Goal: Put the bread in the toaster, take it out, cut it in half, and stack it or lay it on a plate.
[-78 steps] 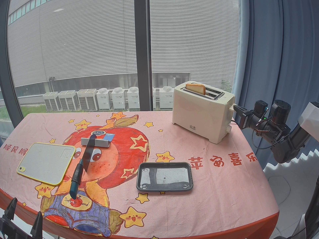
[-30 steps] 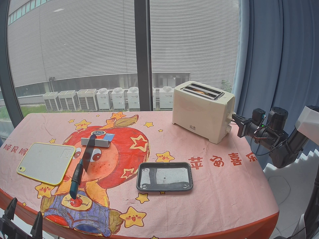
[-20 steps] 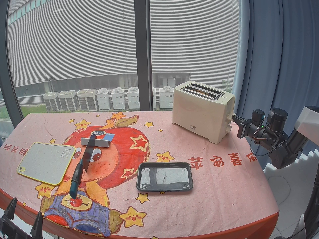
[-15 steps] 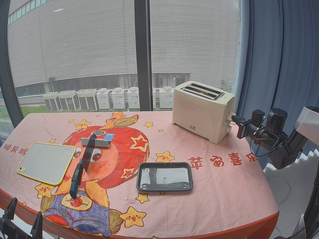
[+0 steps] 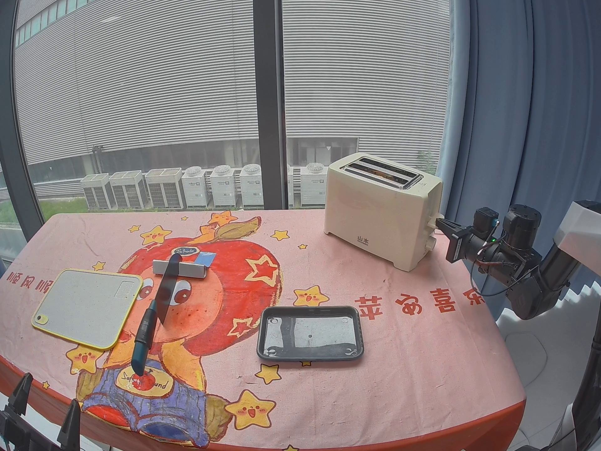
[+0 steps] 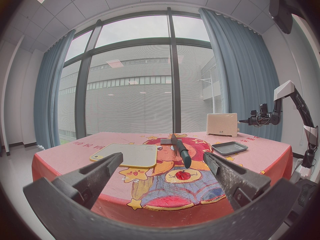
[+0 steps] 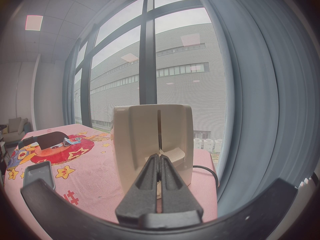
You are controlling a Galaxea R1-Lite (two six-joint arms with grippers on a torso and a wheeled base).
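Two grippers and one slice are shown. The bread sits deep in the near slot of the toaster, with just a thin brown edge visible below the rim. The toaster stands at the far right of the table. At its right end, the lever is seen low in its slot.

The right gripper is held level at that end. Its fingers are pressed together with nothing between them, and their tips lie on or just over the lever. The left gripper is parked off the near left edge of the table with its fingers spread wide and empty.

The dark plate lies near the middle. The cutting board lies at the left, and the knife is propped beside it on a small rest.

Toasting is judged to be under way, so removal, cutting and plating are not yet done.

The slice is judged to be light and easily crushed, and drier and more brittle once toasted. It is best taken by its two flat faces, close to the top edge where it stands above the slot. Only light pressure should be used, and it should be drawn straight up so that the crust is not caught on the slot rim.
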